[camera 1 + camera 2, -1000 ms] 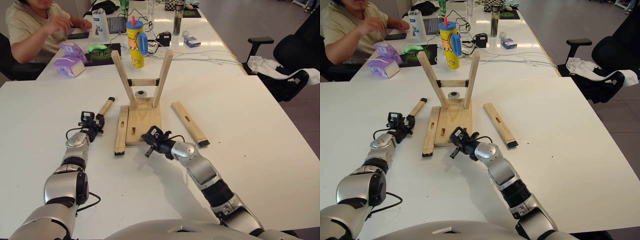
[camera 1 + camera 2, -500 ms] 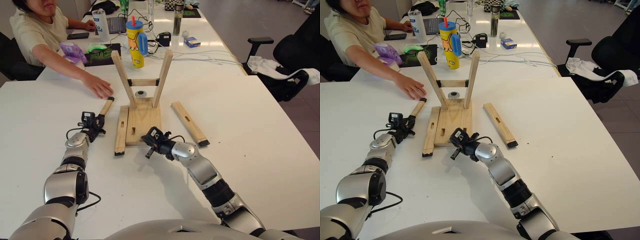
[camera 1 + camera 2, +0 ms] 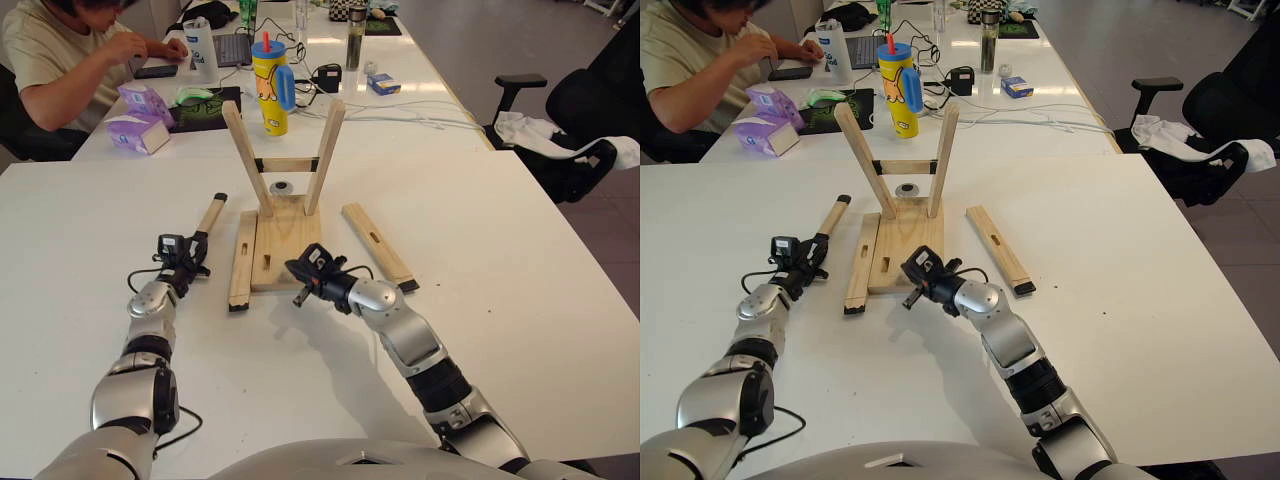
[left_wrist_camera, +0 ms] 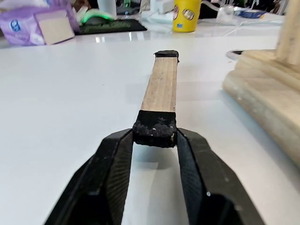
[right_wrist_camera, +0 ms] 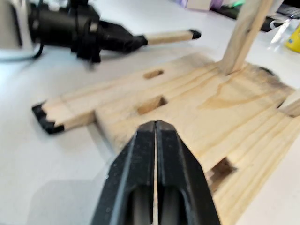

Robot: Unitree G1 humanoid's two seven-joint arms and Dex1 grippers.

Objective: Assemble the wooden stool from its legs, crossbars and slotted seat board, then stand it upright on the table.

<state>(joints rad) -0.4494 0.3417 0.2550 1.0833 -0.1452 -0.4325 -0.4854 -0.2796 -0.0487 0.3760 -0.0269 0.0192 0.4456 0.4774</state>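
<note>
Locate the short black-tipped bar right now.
Left eye view: the short bar lies flat on the table's left side, just left of the leg beside the seat board, its near end between the left gripper's fingers.

Closed tool [image 5: 155,125] over slotted seat board [image 5: 213,110]

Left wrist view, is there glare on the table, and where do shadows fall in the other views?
Left wrist view: the table glares white beyond the wooden bar in the left gripper. Right wrist view: the right gripper throws a grey shadow on the table. Left eye view: faint shadow beneath the right arm.
</note>
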